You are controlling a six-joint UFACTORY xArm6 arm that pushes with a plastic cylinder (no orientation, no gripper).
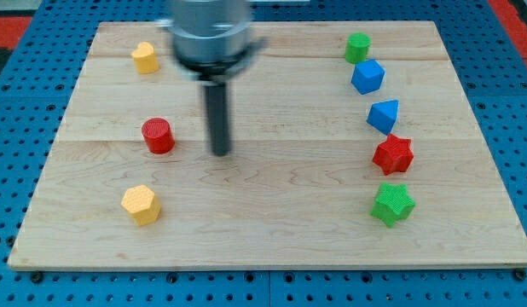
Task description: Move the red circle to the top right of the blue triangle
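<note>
Camera view shows my tip [221, 153] on the board [272, 243], just right of the red circle [158, 136] at centre left, a small gap between them; it is a bare rod, clamped on nothing. Far right, the blue triangle [384, 115] sits between a blue cube [367, 77] above and a red star [393, 154] below.

- One camera is looking down on my counter [272, 230] from above and from the side at the view's bottom, tilting toward the view's top.
- It is sitting near enough that the wooden counter is filling almost the whole frame, blue pegboard [16, 128] showing around it.
- My arm's grey housing [209, 34] is entering from the view's top, blurred and cropped; my tip [221, 153] is showing.
</note>
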